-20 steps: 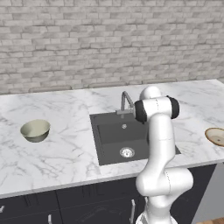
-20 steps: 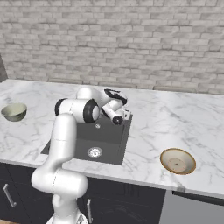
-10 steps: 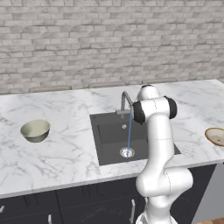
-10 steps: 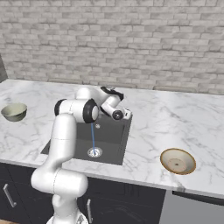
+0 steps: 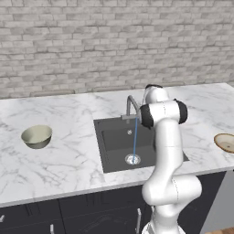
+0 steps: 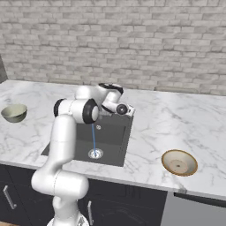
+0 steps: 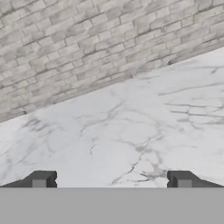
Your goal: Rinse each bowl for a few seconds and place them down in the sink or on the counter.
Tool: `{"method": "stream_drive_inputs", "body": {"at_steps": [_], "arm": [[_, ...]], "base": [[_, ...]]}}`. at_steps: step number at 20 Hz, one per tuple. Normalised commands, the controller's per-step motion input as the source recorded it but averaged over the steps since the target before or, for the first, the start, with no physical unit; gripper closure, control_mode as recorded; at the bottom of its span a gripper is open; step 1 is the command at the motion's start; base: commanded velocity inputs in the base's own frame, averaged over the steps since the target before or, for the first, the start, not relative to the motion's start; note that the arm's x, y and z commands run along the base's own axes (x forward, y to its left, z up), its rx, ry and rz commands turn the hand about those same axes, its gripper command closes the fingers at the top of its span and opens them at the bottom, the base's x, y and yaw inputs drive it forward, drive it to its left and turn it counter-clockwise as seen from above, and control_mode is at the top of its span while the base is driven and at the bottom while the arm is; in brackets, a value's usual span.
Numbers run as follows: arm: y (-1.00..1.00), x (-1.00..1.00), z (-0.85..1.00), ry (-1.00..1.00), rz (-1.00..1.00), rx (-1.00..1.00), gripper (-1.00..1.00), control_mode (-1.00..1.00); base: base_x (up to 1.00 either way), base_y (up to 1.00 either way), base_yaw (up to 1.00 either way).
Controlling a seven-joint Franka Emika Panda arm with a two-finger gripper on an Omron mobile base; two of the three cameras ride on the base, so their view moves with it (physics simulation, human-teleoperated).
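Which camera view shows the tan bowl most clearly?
The right base view: the tan bowl sits whole on the counter, right of the sink, with its mottled inside visible. The left base view cuts the bowl at the picture's right edge. The hand view looks at bare counter and brick wall.

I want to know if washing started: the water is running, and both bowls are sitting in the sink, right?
Not quite. The water is running, but both bowls sit on the counter: the greenish bowl left of the sink, the tan bowl right. Both base views show it.
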Motion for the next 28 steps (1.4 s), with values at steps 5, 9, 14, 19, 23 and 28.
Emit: {"method": "stream_drive_inputs", "body": {"at_steps": [5,9,14,19,23,28], "arm": [[-0.31,-0.21,0.72,0.0,0.0,0.12,-1.0,-1.0],[-0.08,-0.35,0.72,0.04,0.0,0.11,-1.0,-1.0],[0.0,-0.48,0.75,0.05,0.0,0.07,-1.0,-1.0],[0.13,-0.52,0.72,0.1,0.01,0.01,-1.0,-1.0],[0.27,-0.61,0.66,0.14,0.01,0.0,-1.0,-1.0],[0.29,-0.62,0.61,0.17,0.0,0.02,-1.0,-1.0]], "base": [[0.0,0.0,0.0],[0.0,0.0,0.0],[0.0,0.0,0.0],[0.0,0.0,0.0],[0.0,0.0,0.0],[0.0,0.0,0.0]]}}
